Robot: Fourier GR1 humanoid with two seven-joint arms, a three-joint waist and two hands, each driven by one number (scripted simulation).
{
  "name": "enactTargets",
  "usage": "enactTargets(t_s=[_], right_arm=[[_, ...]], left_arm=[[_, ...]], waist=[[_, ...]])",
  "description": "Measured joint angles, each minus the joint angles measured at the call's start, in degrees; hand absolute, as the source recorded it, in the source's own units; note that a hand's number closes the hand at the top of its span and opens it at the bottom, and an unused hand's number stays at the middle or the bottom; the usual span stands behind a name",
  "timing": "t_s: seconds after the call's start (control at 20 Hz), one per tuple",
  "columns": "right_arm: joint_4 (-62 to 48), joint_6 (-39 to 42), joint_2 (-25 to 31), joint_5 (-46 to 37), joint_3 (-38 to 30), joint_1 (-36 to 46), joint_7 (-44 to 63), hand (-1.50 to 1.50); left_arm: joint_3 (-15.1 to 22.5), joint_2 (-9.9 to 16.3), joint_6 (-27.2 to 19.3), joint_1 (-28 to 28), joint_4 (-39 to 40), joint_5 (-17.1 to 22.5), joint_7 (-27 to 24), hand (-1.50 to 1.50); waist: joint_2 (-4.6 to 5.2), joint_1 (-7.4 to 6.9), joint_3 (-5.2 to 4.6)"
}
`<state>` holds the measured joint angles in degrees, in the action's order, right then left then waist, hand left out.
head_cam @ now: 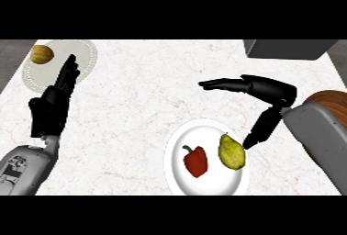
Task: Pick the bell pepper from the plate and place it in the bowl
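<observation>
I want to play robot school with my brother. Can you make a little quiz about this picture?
1. True or false: the red bell pepper lies on the white plate beside a yellow-green pear.
2. Which hand is nearer the bell pepper? A) left hand B) right hand
3. Fill in: the small yellow fruit sits at the edge of the ____, far left.

Key:
1. True.
2. B; it hovers just above the plate, fingers straight, holding nothing.
3. placemat.
</observation>
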<state>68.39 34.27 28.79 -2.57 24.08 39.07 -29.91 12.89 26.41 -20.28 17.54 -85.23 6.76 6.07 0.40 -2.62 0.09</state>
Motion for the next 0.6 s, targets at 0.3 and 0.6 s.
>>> enactTargets(t_s=[0.3,0.6], right_arm=[[-0.2,0.6,-2.4,-8.0,7.0,5.6,1.5,-1.50],[-0.2,1.9,-5.1,-13.2,12.0,7.2,2.3,-1.50]], left_arm=[[-0.2,-0.1,-0.8,-1.6,-3.1,-1.3,2.4,0.00],[-1.5,-0.3,0.0,-2.4,-3.9,-2.1,2.7,0.00]], waist=[[-0.26,0.87,-0.06],[-0.32,1.63,-0.08]])
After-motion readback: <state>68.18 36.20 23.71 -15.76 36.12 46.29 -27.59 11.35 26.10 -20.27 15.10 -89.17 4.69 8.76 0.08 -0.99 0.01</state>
